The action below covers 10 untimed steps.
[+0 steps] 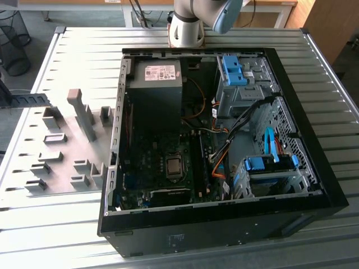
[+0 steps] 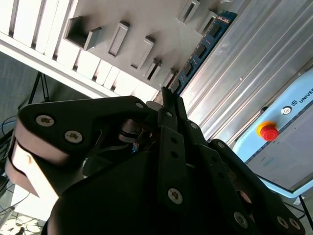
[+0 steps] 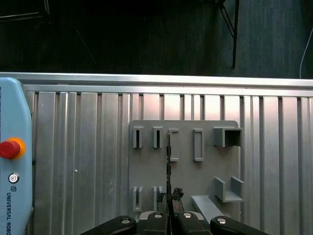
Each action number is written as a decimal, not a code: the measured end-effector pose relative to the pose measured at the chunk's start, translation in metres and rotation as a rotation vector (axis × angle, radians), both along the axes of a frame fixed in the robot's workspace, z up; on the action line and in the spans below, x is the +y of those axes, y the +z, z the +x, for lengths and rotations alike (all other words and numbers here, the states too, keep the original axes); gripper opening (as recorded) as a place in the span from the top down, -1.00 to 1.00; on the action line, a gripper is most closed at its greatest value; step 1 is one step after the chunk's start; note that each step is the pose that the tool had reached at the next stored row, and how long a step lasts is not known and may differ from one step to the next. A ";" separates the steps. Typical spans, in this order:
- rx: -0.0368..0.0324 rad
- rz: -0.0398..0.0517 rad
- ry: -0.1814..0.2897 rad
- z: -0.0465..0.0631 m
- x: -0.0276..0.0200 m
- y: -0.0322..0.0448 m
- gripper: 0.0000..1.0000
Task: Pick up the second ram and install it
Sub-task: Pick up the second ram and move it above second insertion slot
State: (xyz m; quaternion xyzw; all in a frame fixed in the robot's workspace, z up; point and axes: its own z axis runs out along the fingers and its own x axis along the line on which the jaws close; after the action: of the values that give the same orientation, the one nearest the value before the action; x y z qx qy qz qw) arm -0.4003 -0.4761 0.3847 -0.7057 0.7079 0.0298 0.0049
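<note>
- Ribbed aluminium table (image 1: pixel 67 50) carries everything, with dark floor beyond its edge in the first wrist view.
- The gripper (image 3: pixel 168 198) has its fingers closed on the second ram (image 3: pixel 168 161), pinching it at one end.
- In the first wrist view the stick is seen edge-on as a thin dark line reaching out from the fingertips over the grey holder plate (image 3: pixel 186 171).
- In the second wrist view its blue-green face and black chips show, running away from the black finger links.
- Under the stick, the plate's raised slot blocks (image 3: pixel 198 145) stand in rows, with a larger open-sided bracket (image 3: pixel 227 188) off to one side.
- A pale blue pendant (image 3: pixel 12 196) with a red button (image 3: pixel 6 149) lies on the table, well apart from the plate.
- In the exterior view the open computer case (image 1: pixel 331 196) sits to the exterior view's right of the plate.
- Inside the case are a power supply (image 1: pixel 154 89), the motherboard (image 1: pixel 151 162) and bright blue drive latches (image 1: pixel 233 70).
- Orange and black cables (image 1: pixel 216 159) trail across the case just beside the motherboard's edge.
- The arm's base (image 1: pixel 185 28) stands behind the case.
</note>
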 end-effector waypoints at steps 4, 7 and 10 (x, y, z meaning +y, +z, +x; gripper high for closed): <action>0.0000 0.0000 0.000 0.000 0.0002 0.0028 0.73; 0.0000 0.0001 0.000 0.000 0.0003 0.0047 0.73; 0.0001 0.0000 0.000 0.000 0.0004 0.0064 0.73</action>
State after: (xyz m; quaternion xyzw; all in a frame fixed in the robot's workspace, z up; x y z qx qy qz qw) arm -0.4003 -0.4757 0.3911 -0.7057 0.7079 0.0299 0.0049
